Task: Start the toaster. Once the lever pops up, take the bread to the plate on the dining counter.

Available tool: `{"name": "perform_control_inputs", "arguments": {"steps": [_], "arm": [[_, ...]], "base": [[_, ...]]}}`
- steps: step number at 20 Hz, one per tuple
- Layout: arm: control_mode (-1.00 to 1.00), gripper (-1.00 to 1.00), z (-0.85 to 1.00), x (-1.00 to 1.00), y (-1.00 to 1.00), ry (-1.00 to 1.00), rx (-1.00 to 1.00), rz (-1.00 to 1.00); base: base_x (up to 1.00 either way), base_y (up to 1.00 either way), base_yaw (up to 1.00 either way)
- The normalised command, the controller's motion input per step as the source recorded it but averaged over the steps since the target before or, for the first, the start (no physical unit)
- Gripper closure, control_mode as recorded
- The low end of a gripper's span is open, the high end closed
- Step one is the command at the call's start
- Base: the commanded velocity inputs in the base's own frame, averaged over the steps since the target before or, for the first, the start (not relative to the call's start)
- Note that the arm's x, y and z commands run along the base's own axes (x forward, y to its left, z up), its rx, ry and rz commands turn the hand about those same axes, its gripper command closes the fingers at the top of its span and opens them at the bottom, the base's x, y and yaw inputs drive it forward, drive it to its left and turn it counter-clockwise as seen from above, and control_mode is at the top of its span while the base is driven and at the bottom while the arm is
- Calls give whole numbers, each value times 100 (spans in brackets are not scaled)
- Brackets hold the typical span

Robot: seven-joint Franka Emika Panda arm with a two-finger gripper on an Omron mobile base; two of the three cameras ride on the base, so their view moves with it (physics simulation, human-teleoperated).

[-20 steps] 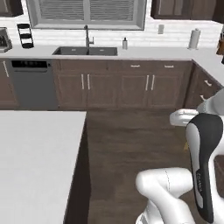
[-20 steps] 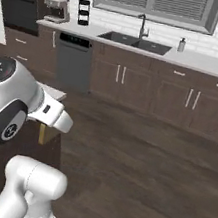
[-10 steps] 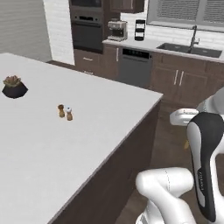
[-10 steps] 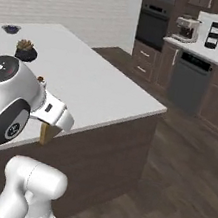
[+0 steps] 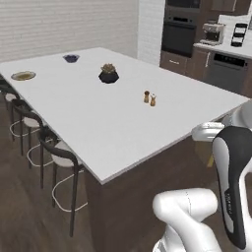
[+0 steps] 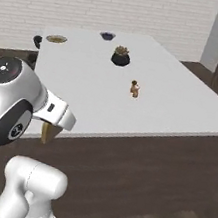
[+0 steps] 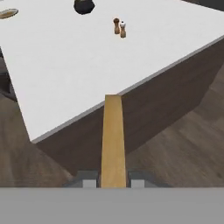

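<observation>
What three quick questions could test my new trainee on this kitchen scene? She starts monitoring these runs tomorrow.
1. True or false: the gripper is holding the bread.
2. What stands nearest the two shakers on the dining counter: A) the plate, B) the potted plant, C) the small bowl?
3. Fill in: the bread has not yet reached the ____.

Key: 1 true; 2 B; 3 plate.
</observation>
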Motion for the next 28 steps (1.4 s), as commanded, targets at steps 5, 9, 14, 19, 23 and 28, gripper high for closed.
{"name": "perform_control_inputs", "arguments": {"steps": [5, 9, 14, 19, 23, 28], "arm": [[100, 100, 0, 0, 0, 0, 0, 0], [100, 100, 0, 0, 0, 0, 0, 0], [100, 100, 0, 0, 0, 0, 0, 0], [100, 100, 0, 0, 0, 0, 0, 0], [100, 100, 0, 0, 0, 0, 0, 0], [100, 100, 0, 0, 0, 0, 0, 0]], "base": [[-31, 100, 27], [29, 100, 0], [35, 100, -19], [46, 100, -28], [35, 100, -37], [27, 100, -41]]}}
